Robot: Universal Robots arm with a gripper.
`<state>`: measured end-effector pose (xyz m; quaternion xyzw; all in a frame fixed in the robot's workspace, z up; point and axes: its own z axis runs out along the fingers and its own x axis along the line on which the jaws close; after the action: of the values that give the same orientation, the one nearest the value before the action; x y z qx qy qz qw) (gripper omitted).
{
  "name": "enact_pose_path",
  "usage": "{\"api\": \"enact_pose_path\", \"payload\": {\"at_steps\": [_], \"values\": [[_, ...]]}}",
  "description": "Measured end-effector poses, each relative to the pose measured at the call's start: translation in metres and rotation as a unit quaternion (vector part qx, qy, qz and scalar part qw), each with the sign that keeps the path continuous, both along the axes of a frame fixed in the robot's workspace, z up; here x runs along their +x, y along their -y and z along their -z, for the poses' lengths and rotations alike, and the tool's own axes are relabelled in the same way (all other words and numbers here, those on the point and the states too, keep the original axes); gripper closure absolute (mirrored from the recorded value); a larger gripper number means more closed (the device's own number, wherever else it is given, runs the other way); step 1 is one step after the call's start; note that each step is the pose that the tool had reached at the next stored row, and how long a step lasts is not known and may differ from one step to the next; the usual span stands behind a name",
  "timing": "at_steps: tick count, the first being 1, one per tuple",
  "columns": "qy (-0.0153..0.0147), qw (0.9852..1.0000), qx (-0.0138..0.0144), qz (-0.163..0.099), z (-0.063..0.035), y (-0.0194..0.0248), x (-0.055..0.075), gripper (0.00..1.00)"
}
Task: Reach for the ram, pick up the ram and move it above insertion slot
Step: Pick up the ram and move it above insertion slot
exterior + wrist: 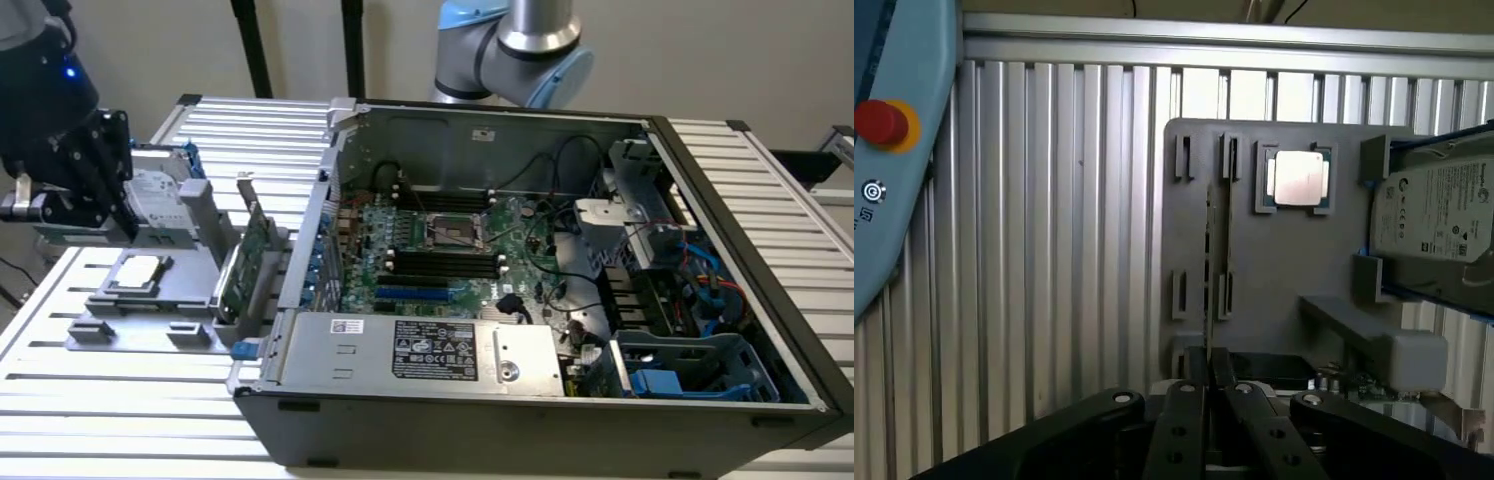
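In the wrist view the ram point(1207, 262) shows edge-on as a thin dark line running out from between my fingertips, over the grey holder point(1274, 290) and between its pairs of small brackets. My gripper point(1206, 372) is shut on the ram, with its black fingers point(1184, 400) drawn close together on either side of it. Seen from outside, the gripper point(118, 215) hangs over the holder at the exterior view's left, beside the open computer case point(534, 400). The black memory slots point(447, 262) lie on the motherboard inside the case.
The holder also carries a processor chip point(1299, 180), a silver hard drive point(1439, 210) and a broader green card with a metal bracket point(247, 250). A pale blue pendant with a red button point(879, 122) lies on the ribbed metal table point(1054, 250). Cables and a drive cage point(694, 365) crowd the case's right side.
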<state>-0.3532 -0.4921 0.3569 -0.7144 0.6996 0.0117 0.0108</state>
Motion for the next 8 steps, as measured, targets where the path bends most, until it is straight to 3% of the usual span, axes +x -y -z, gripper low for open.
{"api": "enact_pose_path", "payload": {"at_steps": [8], "values": [[-0.0005, 1.0, 0.0003, 0.0, -0.0363, -0.0003, 0.032, 0.87]]}}
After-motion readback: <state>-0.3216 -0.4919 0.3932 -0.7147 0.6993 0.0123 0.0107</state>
